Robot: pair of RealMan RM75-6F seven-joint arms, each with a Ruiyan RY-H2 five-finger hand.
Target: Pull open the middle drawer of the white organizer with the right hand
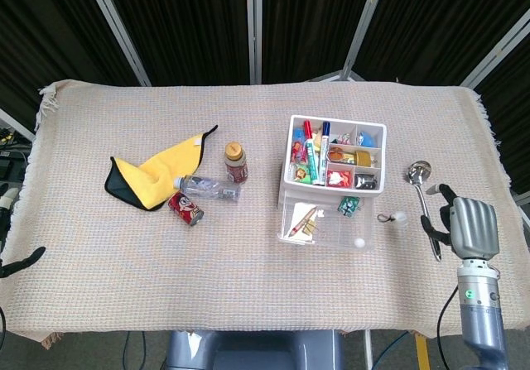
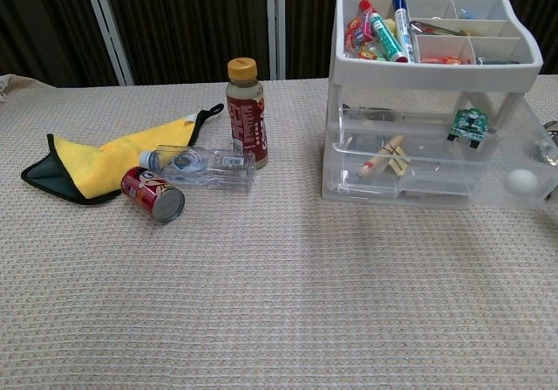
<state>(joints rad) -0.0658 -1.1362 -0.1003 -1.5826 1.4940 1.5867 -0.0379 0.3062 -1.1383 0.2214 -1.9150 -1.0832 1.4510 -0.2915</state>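
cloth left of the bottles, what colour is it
Yellow with a black edge; the cloth shows best in the chest view.

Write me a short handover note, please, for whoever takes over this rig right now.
Right hand: off the organizer, at the table's right edge beside the ladle, holding nothing; its fingers are apart, partly open.
Left hand: only a dark tip shows at the left edge; state unclear.
White organizer: sits right of centre, top tray holding a few pens and many small packets.
Drawer: a clear drawer stands pulled out toward the robot, small items inside.
Done: the pull looks complete.
Left: confirm it is the middle drawer; nothing else seems needed.
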